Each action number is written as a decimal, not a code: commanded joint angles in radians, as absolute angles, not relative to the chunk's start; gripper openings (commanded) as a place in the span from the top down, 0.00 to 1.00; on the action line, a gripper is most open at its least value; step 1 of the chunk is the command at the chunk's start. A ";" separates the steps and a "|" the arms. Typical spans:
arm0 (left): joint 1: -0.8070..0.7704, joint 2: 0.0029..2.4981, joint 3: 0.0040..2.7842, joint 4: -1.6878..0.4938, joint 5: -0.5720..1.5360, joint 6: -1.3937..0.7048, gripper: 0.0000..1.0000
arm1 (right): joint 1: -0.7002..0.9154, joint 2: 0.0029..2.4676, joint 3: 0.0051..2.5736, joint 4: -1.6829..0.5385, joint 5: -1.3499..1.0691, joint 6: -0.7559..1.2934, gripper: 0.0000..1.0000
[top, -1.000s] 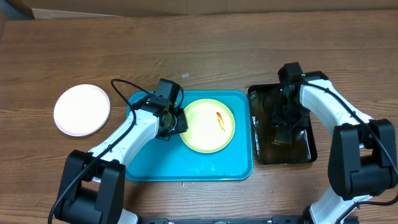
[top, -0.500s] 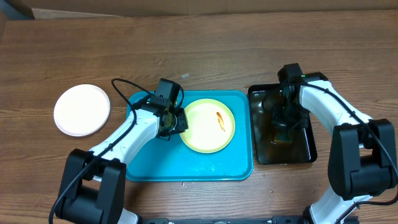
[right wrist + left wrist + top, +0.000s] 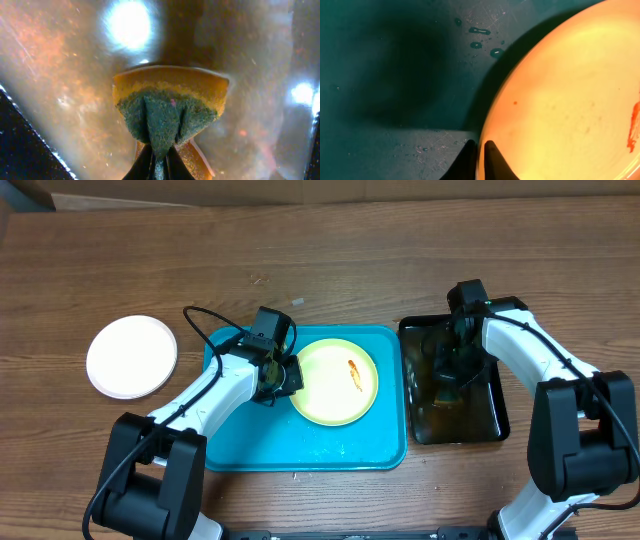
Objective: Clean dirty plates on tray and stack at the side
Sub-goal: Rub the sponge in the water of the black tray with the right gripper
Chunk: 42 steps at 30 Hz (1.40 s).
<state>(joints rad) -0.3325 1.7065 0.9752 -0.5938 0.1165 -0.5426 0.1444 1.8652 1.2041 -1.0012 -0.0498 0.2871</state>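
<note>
A pale yellow plate (image 3: 335, 385) with an orange-red smear (image 3: 354, 373) lies on the turquoise tray (image 3: 250, 442). My left gripper (image 3: 289, 377) is at the plate's left rim. In the left wrist view this gripper (image 3: 479, 159) is shut on the edge of the yellow plate (image 3: 570, 95), one finger over it and one under. My right gripper (image 3: 448, 383) is down in the black tray (image 3: 500, 425). Seen from the right wrist, that gripper (image 3: 159, 162) is shut on a folded yellow sponge (image 3: 170, 97) with a green scouring face, over brownish water.
A clean-looking white plate (image 3: 131, 357) lies on the wooden table left of the turquoise tray. Water drops (image 3: 485, 45) dot the tray floor beside the yellow plate. The black tray holds murky liquid (image 3: 65, 75).
Both grippers have closed: the left onto the yellow plate's rim, the right onto the sponge. Neither arm has shifted much.
</note>
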 commanded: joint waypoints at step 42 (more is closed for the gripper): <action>-0.298 1.717 0.973 -0.649 0.121 -0.527 0.80 | 0.188 1.853 1.190 -0.893 -0.166 0.263 0.64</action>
<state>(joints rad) -0.3004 1.7069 0.9752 -0.6544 0.1265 -0.5426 0.1574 1.8652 1.2022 -0.9085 -0.1745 0.2638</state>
